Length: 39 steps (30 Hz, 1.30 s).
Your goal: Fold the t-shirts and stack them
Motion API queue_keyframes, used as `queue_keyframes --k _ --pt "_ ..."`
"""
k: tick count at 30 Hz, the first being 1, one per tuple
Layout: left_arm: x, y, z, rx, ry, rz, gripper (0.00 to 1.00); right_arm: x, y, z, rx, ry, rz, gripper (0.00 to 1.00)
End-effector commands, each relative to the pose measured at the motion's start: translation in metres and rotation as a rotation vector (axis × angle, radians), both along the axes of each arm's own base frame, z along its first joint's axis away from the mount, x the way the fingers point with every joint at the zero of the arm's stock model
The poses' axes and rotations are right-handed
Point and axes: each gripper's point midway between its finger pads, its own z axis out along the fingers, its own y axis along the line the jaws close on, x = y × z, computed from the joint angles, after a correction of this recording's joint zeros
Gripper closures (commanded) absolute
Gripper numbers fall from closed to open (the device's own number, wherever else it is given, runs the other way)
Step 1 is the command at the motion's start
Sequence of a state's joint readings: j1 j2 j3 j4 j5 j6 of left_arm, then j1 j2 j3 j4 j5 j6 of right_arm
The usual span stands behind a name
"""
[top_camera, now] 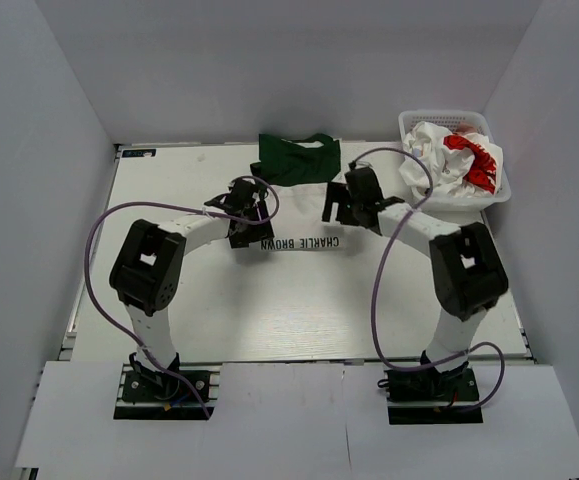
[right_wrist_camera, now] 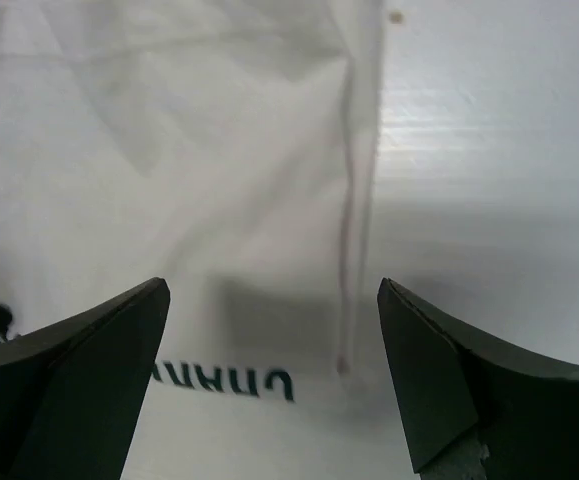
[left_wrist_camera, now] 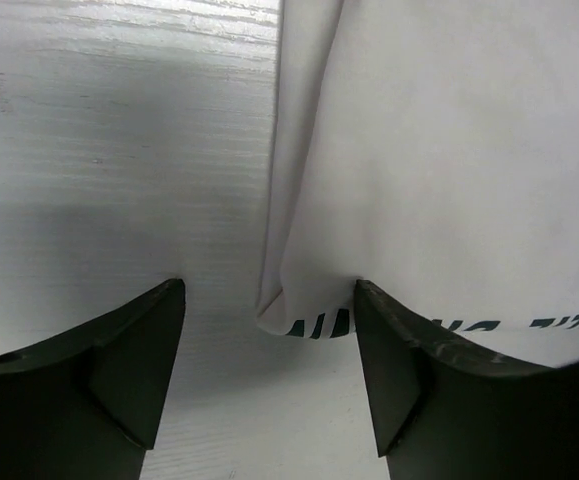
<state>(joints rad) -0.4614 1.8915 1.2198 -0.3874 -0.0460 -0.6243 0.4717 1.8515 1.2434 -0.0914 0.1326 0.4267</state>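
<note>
The large white t-shirt (top_camera: 299, 212) lies on the table. Its dark green sleeves and neck (top_camera: 297, 158) are bunched at the far end, and the print "CHARLIE BROWN" (top_camera: 299, 243) runs along its near fold. My left gripper (top_camera: 241, 228) is open just above the shirt's left edge. In the left wrist view (left_wrist_camera: 267, 300) the folded corner (left_wrist_camera: 314, 318) sits between the jaws. My right gripper (top_camera: 343, 207) is open above the right edge. In the right wrist view (right_wrist_camera: 271, 300) the seam (right_wrist_camera: 354, 220) runs between the jaws. A second white t-shirt with red print (top_camera: 461, 160) is crumpled in the basket.
The white lattice basket (top_camera: 415, 122) stands at the back right corner of the table. White walls close in the table on the left, back and right. Purple cables loop off both arms above the table.
</note>
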Motion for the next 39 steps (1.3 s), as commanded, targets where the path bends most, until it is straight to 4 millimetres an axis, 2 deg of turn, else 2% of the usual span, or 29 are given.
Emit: queue_keyframes --k 1,2,3,5,6,7,9,11,12,13,16,18,19,20,22,23,25,26,27,28,29,30,31,33,34,35,37,38,39 --pt "-0.015 -0.005 -0.012 -0.028 0.044 -0.034 0.23 -0.023 -0.024 0.009 0.01 -0.02 -0.072 0.1" --pt "-0.016 -0.005 -0.017 -0.024 0.054 -0.034 0.3 -0.028 -0.027 0.007 0.011 -0.014 -0.072 0.1" --pt "-0.015 -0.007 -0.018 -0.03 0.059 -0.038 0.35 -0.045 -0.035 -0.001 -0.002 0.004 -0.068 0.1" --pt "-0.015 -0.01 -0.023 -0.036 0.074 -0.045 0.48 -0.053 -0.038 -0.006 -0.002 0.018 -0.055 0.1" --pt "-0.016 -0.013 -0.022 -0.05 0.081 -0.054 0.59 -0.06 -0.041 -0.013 -0.01 0.035 -0.054 0.1" --pt "-0.023 -0.016 -0.025 -0.07 0.104 -0.07 0.63 -0.06 -0.043 -0.013 -0.011 0.035 -0.06 0.1" --pt "-0.028 -0.015 -0.029 -0.081 0.103 -0.076 0.68 -0.065 -0.043 -0.02 -0.012 0.066 -0.057 0.12" --pt "-0.028 -0.012 -0.032 -0.066 0.097 -0.067 0.68 -0.067 -0.036 -0.026 0.009 0.086 -0.031 0.19" --pt "-0.031 -0.01 -0.033 -0.06 0.111 -0.066 0.73 -0.067 -0.033 -0.029 0.021 0.092 -0.02 0.22" --pt "-0.032 -0.007 -0.035 -0.045 0.114 -0.058 0.74 -0.066 -0.031 -0.03 0.029 0.095 -0.013 0.26" --pt "-0.028 -0.009 -0.031 -0.051 0.104 -0.06 0.81 -0.065 -0.024 -0.036 0.045 0.102 0.015 0.31" --pt "-0.028 -0.009 -0.031 -0.051 0.104 -0.06 0.87 -0.057 -0.021 -0.037 0.047 0.087 0.016 0.38" --pt "-0.028 -0.009 -0.031 -0.051 0.104 -0.06 0.94 -0.057 -0.022 -0.041 0.04 0.099 0.016 0.41" --pt "-0.031 -0.008 -0.032 -0.046 0.116 -0.059 0.99 -0.056 -0.021 -0.041 0.037 0.1 0.02 0.51" --pt "-0.034 -0.008 -0.031 -0.054 0.12 -0.064 1.0 -0.059 -0.022 -0.044 0.029 0.1 0.024 0.59" --pt "-0.037 -0.007 -0.034 -0.052 0.125 -0.064 1.0 -0.063 -0.025 -0.05 0.027 0.104 0.019 0.69" --pt "-0.038 -0.01 -0.026 -0.074 0.108 -0.083 1.0 -0.062 -0.026 -0.048 0.022 0.09 0.032 0.8" --pt "-0.045 -0.013 -0.029 -0.08 0.122 -0.099 1.0 -0.067 -0.026 -0.052 0.012 0.104 0.043 0.96" --pt "-0.043 -0.013 -0.024 -0.08 0.106 -0.112 1.0 -0.07 -0.026 -0.048 0.014 0.093 0.051 1.0" --pt "-0.049 -0.011 -0.022 -0.074 0.118 -0.111 1.0 -0.073 -0.026 -0.047 0.014 0.096 0.056 1.0" --pt "-0.052 -0.013 -0.02 -0.069 0.116 -0.129 1.0 -0.087 -0.03 -0.058 0.014 0.134 0.066 1.0" --pt "-0.059 -0.014 -0.019 -0.069 0.124 -0.15 1.0 -0.091 -0.029 -0.046 0.032 0.107 0.075 1.0" --pt "-0.06 -0.014 -0.013 -0.072 0.117 -0.151 1.0 -0.096 -0.03 -0.044 0.037 0.105 0.077 1.0" --pt "-0.074 -0.018 -0.003 -0.099 0.12 -0.179 1.0 -0.118 -0.037 -0.046 0.039 0.114 0.085 1.0" --pt "-0.081 -0.024 0.002 -0.102 0.111 -0.203 1.0 -0.125 -0.032 -0.023 0.085 0.068 0.117 1.0" --pt "-0.093 -0.021 0.003 -0.109 0.142 -0.212 1.0 -0.145 -0.035 -0.034 0.083 0.11 0.141 1.0" --pt "-0.106 -0.028 0.022 -0.126 0.102 -0.251 1.0 -0.163 -0.033 -0.016 0.103 0.087 0.189 1.0" --pt "-0.119 -0.023 0.02 -0.125 0.136 -0.256 1.0 -0.184 -0.036 -0.025 0.094 0.15 0.206 1.0" --pt "-0.127 -0.026 0.026 -0.138 0.137 -0.266 1.0 -0.19 -0.035 -0.021 0.105 0.153 0.219 1.0"
